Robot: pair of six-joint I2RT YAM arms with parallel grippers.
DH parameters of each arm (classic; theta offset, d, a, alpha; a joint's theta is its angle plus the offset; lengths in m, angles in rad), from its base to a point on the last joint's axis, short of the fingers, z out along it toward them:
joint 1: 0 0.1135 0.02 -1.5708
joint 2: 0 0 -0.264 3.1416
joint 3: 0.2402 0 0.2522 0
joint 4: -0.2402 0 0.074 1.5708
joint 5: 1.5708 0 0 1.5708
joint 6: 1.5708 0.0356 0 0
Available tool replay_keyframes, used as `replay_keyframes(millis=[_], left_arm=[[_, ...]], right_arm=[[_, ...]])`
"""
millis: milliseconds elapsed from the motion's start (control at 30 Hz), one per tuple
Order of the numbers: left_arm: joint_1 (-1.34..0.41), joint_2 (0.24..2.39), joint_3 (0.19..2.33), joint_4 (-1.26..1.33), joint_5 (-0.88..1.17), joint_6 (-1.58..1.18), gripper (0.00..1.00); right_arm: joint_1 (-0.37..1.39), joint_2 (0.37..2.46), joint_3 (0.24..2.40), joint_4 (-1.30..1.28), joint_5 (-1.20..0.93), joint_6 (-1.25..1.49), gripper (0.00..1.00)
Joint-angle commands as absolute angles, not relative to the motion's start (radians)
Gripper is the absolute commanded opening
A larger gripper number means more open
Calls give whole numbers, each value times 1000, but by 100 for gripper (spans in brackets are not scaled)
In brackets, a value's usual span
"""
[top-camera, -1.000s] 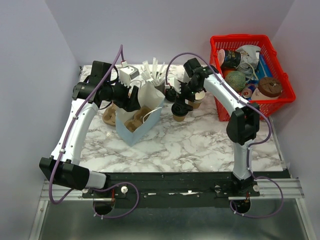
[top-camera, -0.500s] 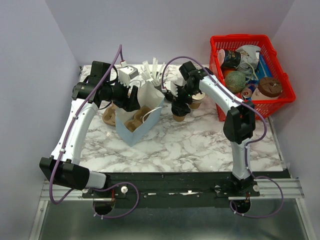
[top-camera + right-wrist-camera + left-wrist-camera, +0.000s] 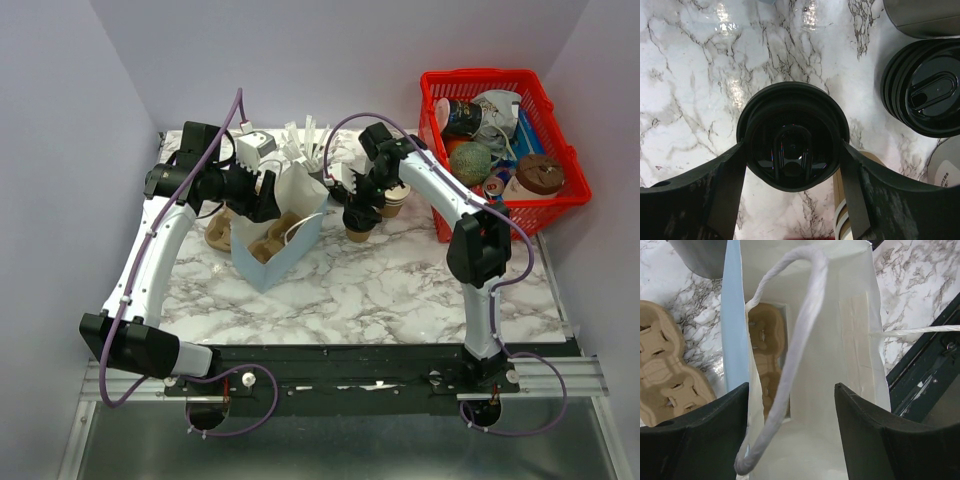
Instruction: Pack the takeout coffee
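Note:
The takeout coffee [image 3: 357, 233], a tan paper cup with a black lid [image 3: 792, 135], stands at mid-table. My right gripper [image 3: 360, 212] is shut on it, a finger [image 3: 727, 180] pressed to each side of the lid. From these views I cannot tell whether the cup rests on the marble. To its left lies the light-blue paper bag [image 3: 275, 240] with its mouth open, white inside [image 3: 840, 340], a brown cup carrier [image 3: 765, 345] in it. My left gripper [image 3: 262, 195] is at the bag's rim, jaws wide apart, with the bag wall and rope handle [image 3: 790, 370] between them.
A stack of black lids [image 3: 927, 87] and a stack of lidless paper cups [image 3: 396, 198] stand just behind the coffee. A spare cup carrier [image 3: 667, 375] lies left of the bag. A red basket [image 3: 560, 205] full of items fills the back right. White stirrers [image 3: 305, 140] stand behind.
The right arm has moved only a little over the coffee; the cup stays about where it was. The left arm and the bag have not moved.

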State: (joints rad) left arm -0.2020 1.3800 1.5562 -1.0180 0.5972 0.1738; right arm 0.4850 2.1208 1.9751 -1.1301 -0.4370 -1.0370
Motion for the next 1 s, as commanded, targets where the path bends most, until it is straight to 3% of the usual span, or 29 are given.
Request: replay_keyframes(millis=[0,267,367,400,433,767,967], left_arm=[[-195,1393,1554,-1002,632,163,75],[-193,1379,1554,-1000,649,169,72],[-193,1371,1537,-996,672,190,64],[-195,1368,1523,-994,693,193,56],[-195,1367,1517,-991,702,199,51],[-212,1353,1505,-979,793,229,3],[-279,1344,1517,-974,762,261,0]], right_arm=[[494,2126,1982,-1158,-434,-1035,67],[494,1902,1869,-1169,-515,-971,54],[494,1777,1809,-1173,-538,-934,33],[494,1725,1798,-1172,-538,-907,5],[494,1694,1787,-1164,-540,-888,1],[492,1415,1807,-962,-589,-689,1],[529,1404,1887,-939,-719,-706,1]])
